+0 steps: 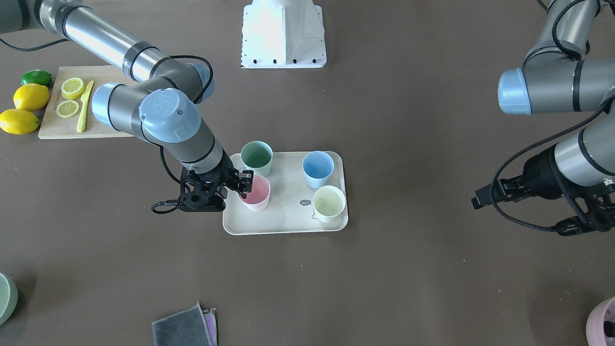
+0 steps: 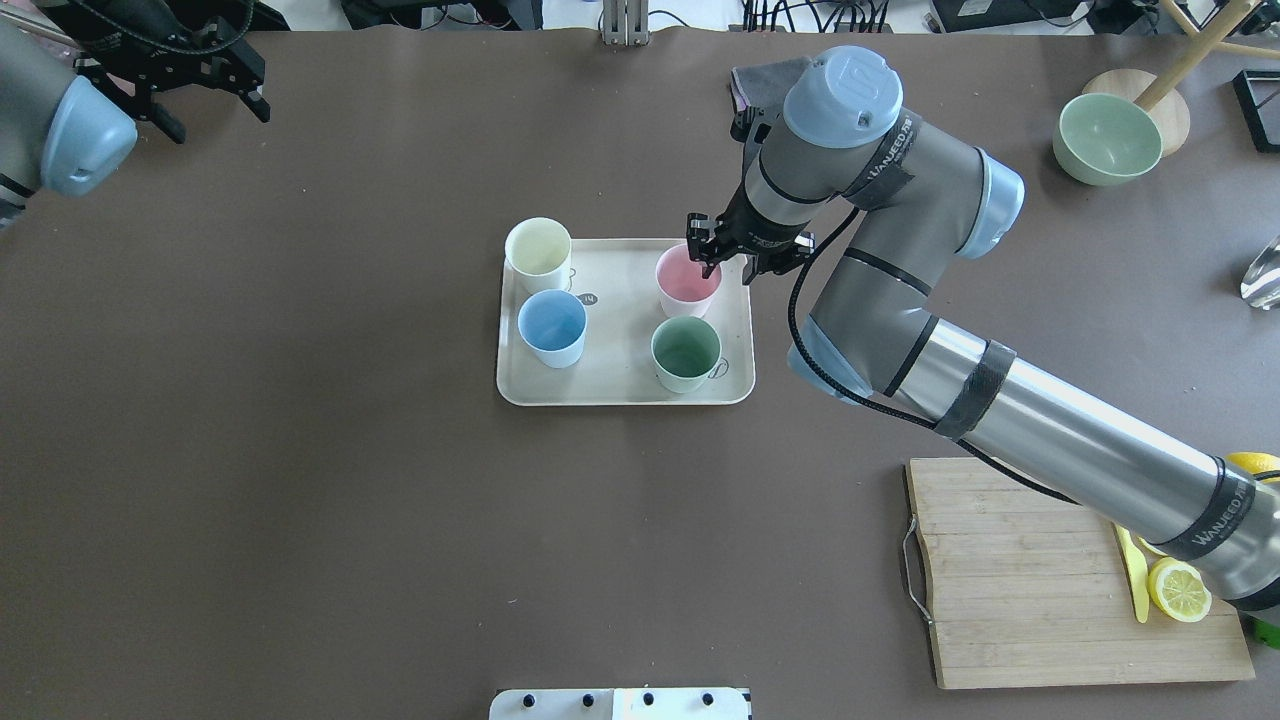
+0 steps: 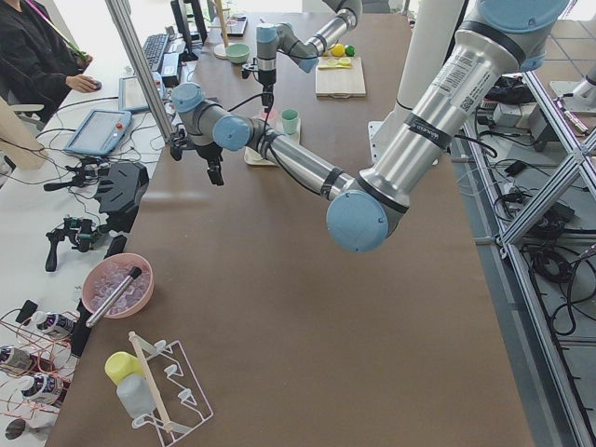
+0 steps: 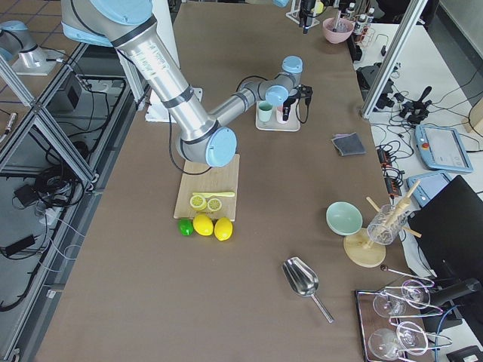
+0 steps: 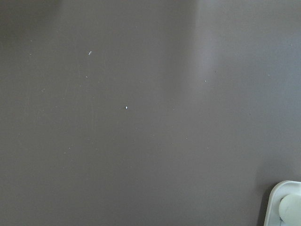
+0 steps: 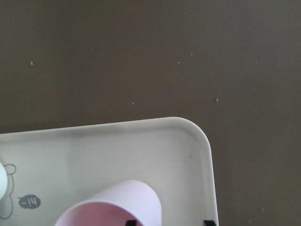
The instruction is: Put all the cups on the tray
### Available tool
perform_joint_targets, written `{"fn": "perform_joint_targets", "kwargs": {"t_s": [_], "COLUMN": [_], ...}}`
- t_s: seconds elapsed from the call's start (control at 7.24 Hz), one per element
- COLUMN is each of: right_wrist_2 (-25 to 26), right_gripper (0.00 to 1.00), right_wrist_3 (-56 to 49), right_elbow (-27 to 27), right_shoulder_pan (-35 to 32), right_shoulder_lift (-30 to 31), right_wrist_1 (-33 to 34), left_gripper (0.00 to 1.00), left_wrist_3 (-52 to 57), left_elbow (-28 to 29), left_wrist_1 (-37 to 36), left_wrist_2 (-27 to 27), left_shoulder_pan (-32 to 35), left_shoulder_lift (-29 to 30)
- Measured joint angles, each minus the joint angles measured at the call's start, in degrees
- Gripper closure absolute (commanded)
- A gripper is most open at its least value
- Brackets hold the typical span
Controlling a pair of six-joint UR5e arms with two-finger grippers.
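Four cups stand upright on the beige tray [image 2: 620, 385]: pink [image 2: 686, 283], green [image 2: 686, 353], blue [image 2: 552, 327] and cream [image 2: 538, 247]. My right gripper [image 2: 722, 265] is at the pink cup's [image 1: 254, 194] rim on the tray's right side. It is open, one finger inside the cup and one outside, with the wall between them and a clear gap in the right wrist view. The pink cup [image 6: 113, 207] sits near the tray's corner [image 6: 188, 136]. My left gripper [image 2: 220, 123] hangs open over bare table at the far left, holding nothing.
A wooden cutting board [image 2: 1020, 580] with lemon slices and a yellow knife lies near right. Whole lemons [image 1: 29, 96] and a lime lie beside it. A green bowl [image 2: 1105, 138] stands far right. A folded grey cloth [image 1: 185, 327] and a pink pot [image 1: 603, 322] sit at the far edge.
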State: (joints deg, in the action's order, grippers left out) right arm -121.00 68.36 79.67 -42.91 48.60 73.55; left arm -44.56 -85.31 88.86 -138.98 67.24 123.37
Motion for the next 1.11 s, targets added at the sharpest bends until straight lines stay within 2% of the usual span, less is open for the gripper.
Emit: {"fn": "perform_joint_targets", "kwargs": {"t_s": [0.28, 0.55, 0.83, 1.11], "right_wrist_2": [-7.0, -13.2, -16.8, -20.9], "right_gripper": [0.00, 0.00, 0.00, 0.00], "right_wrist_3": [-0.2, -3.6, -17.3, -35.3], "right_elbow": [1.8, 8.3, 14.2, 14.0], "right_shoulder_pan": [-4.5, -11.4, -19.0, -26.9], "right_shoulder_lift": [1.1, 8.2, 19.4, 28.0], "right_wrist_1": [0.6, 2.7, 4.2, 6.2], "left_gripper": [0.02, 0.02, 0.02, 0.02], "left_wrist_3": [0.0, 2.6, 12.2, 22.5], "left_elbow": [0.0, -0.4, -1.2, -4.8], "left_wrist_1": [-0.1, -1.8, -7.5, -9.7], "left_wrist_2": [-0.1, -0.2, -0.1, 0.1], "left_shoulder_pan": [0.1, 1.3, 4.4, 8.1], "left_shoulder_lift": [-0.1, -0.7, -1.3, -7.1]}}
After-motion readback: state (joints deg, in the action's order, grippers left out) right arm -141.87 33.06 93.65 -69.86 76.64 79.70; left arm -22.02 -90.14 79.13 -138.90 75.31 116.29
